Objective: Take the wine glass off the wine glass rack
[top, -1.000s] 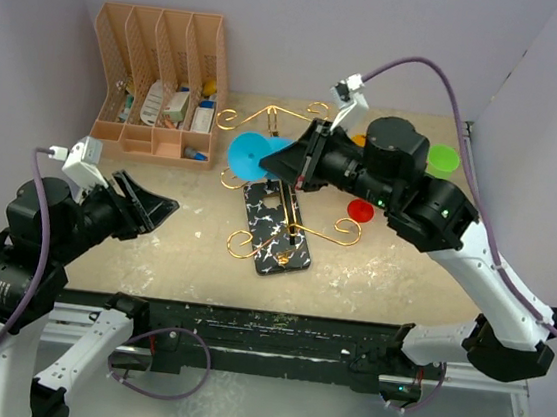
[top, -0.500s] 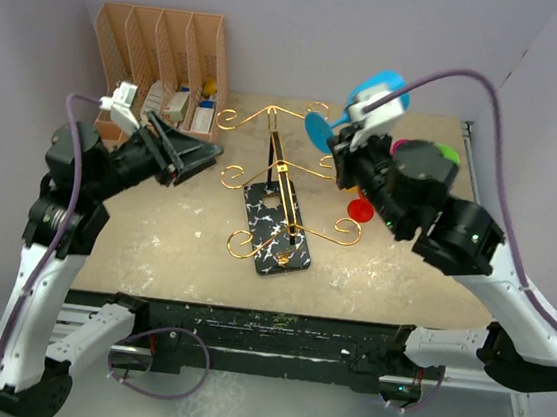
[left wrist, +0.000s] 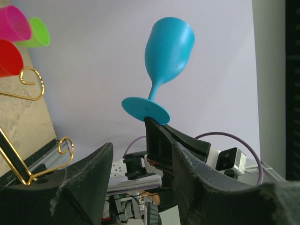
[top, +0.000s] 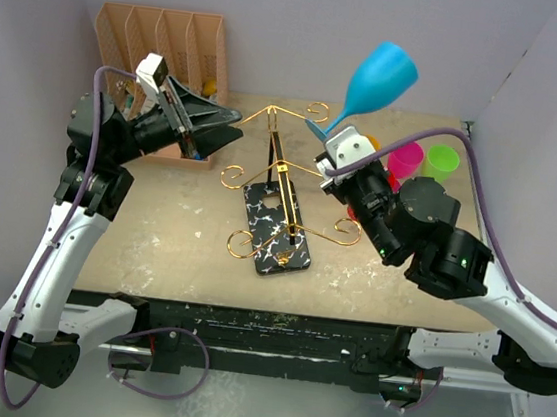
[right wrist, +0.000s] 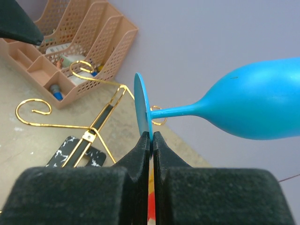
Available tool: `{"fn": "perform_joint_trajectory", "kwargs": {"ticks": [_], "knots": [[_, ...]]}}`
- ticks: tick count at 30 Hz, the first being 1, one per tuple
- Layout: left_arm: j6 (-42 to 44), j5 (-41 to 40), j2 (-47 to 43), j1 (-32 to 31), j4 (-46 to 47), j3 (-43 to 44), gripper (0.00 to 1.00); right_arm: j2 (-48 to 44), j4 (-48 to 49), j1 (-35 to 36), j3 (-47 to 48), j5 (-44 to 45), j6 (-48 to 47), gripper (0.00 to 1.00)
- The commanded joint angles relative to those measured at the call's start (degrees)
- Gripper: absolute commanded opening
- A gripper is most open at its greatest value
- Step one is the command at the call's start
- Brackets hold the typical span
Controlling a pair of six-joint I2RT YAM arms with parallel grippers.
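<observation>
Blue wine glass (top: 379,79) held clear of the wine glass rack (top: 276,226).
The right pincer (right wrist: 151,136), clamped on the glass's foot, holds it in the air at one o'clock from the rack's base; the left pincer (top: 236,123) hovers at ten o'clock, fingers apart.

Beige table (top: 154,245), wine glass rack (top: 276,230), peach organiser (top: 125,30), cups (top: 405,160)

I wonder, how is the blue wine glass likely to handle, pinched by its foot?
The wine glass looks like opaque plastic, so probably light and stiff. The right pincer pinches only its foot's thin edge; the bowl-heavy glass may pivot or slip.
</observation>
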Motion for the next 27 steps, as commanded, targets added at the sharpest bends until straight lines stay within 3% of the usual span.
{"fn": "perform_joint_trajectory", "kwargs": {"ticks": [1, 11, 18, 27], "knots": [[-7.8, 3.0, -0.6, 0.1, 6.9, 1.2, 0.57, 0.4, 8.3, 1.3, -0.5, -2.6, -8.3, 0.0], [-14.0, 4.1, -2.9, 0.1, 5.4, -0.1, 0.59, 2.7, 21.1, 7.2, -5.0, -2.1, -20.9, 0.0], [-15.3, 4.7, -5.1, 0.0, 3.4, -2.4, 0.61, 5.4, 35.4, 12.5, -10.2, 2.2, -34.5, 0.0], [-15.5, 5.0, -7.5, 0.0, 3.5, -5.1, 0.61, 8.9, 44.9, 14.8, -12.3, 3.0, -44.5, 0.0]]}}
